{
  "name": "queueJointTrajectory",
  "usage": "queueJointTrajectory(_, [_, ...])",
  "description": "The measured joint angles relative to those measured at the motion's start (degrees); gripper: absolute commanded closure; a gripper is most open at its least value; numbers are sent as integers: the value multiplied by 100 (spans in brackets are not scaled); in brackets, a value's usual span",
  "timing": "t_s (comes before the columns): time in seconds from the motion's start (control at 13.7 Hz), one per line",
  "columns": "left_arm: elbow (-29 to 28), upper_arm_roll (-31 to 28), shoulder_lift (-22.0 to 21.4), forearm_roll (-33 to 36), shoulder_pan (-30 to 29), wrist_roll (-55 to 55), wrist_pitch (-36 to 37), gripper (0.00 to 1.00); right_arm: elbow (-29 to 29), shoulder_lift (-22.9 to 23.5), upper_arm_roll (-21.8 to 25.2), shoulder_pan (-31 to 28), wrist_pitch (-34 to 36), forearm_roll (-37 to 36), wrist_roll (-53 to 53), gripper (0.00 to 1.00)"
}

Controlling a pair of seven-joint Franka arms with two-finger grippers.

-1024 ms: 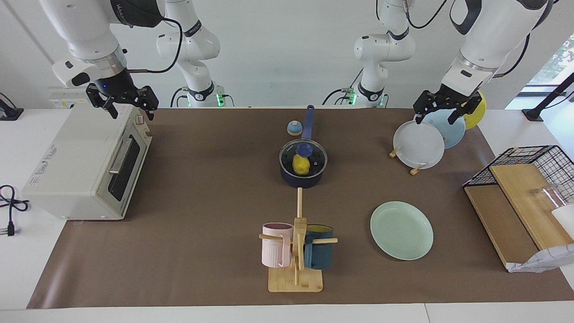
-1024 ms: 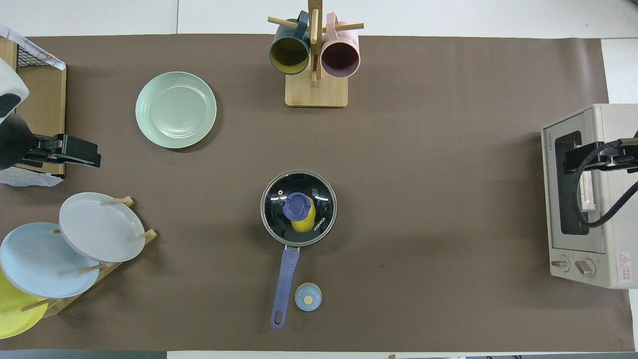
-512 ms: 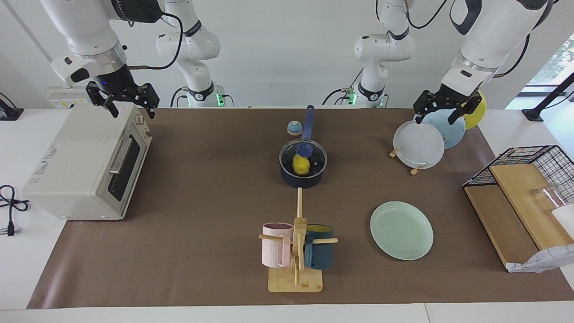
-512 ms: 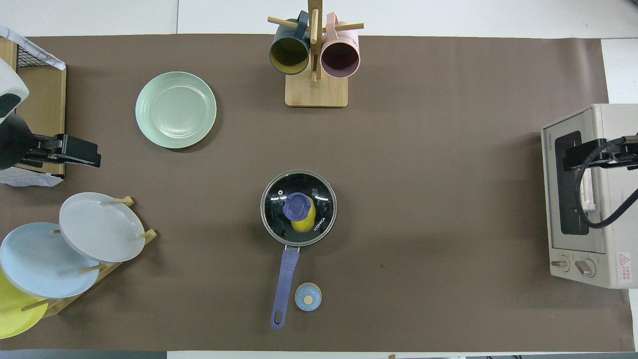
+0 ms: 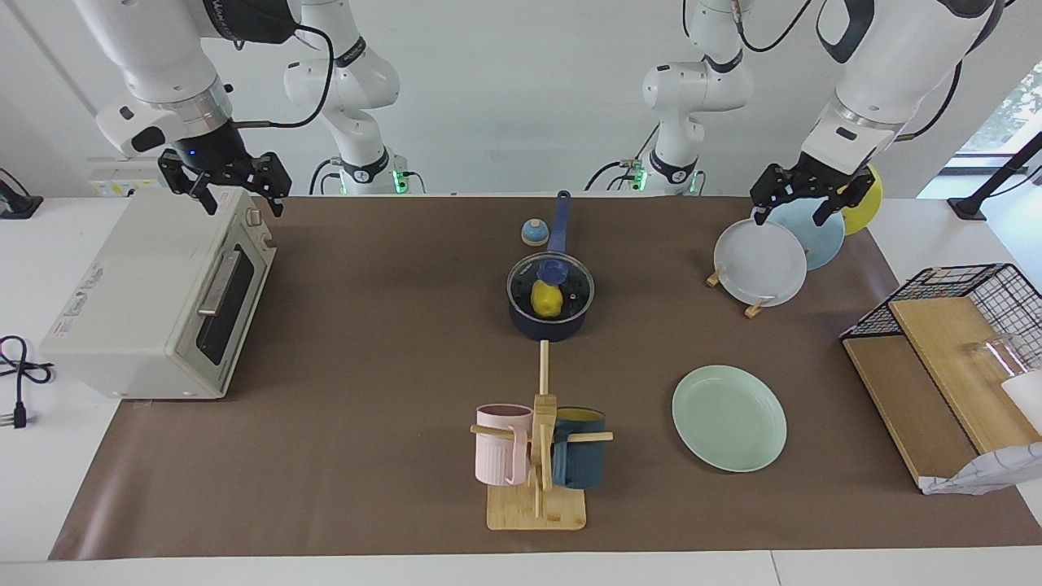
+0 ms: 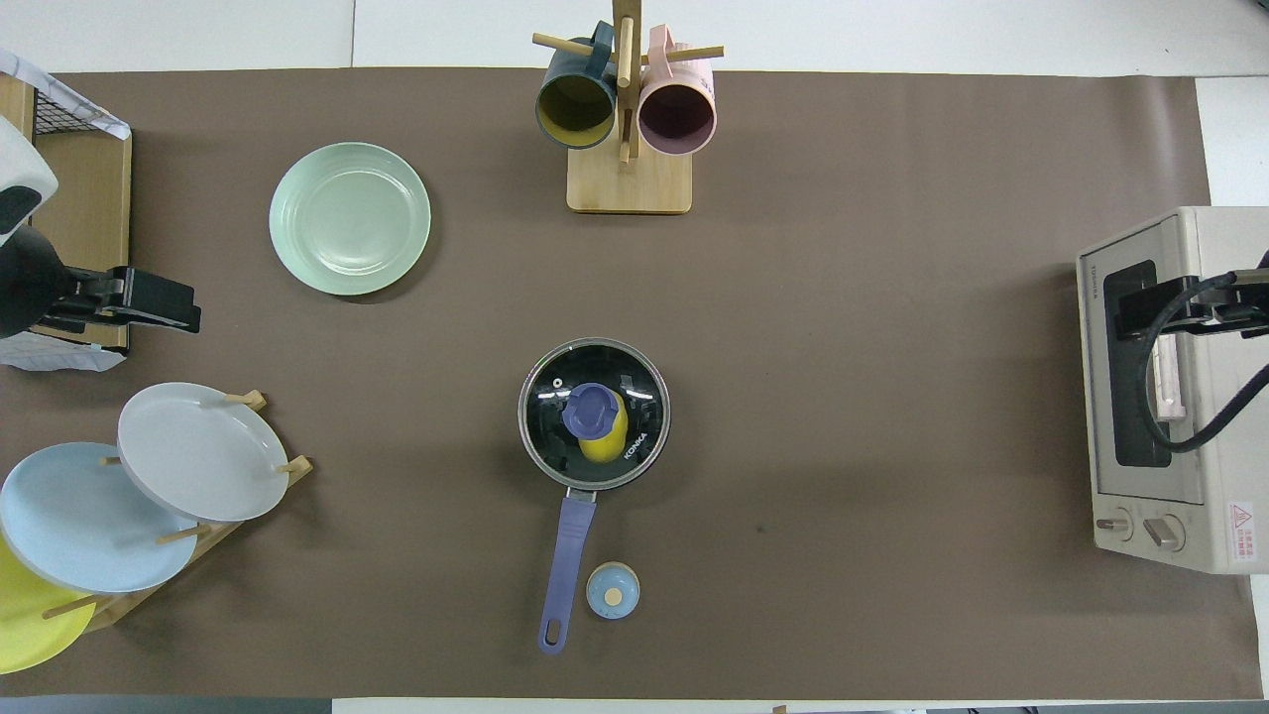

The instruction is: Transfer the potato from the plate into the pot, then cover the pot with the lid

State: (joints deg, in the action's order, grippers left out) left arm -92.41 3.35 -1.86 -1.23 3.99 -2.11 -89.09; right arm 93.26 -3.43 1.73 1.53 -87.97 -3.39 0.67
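Well apart: potato (image 5: 546,299) (lidded), hands

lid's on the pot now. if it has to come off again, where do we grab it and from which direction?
Probably the blue knob at the centre of the lid: it is the only raised part, while the glass is flat and the metal rim sits flush on the pot. Come straight down from above, fingers either side of the knob.

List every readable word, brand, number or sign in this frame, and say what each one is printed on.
"KONKA": on the glass lid covering the pot.
Brand word along the toaster oven door's top edge: too small to read.
Red warning triangle sticker with text, beside the oven's knobs: sign recognisable, text too small to read.
Lettering on the oven's top: blurred, unreadable.
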Motion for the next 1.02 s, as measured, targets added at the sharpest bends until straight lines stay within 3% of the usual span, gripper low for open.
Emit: queueJointTrajectory(1.02, [0,0,-4,0,0,0,0,0,-15,3,-70,0,106,2,0,0])
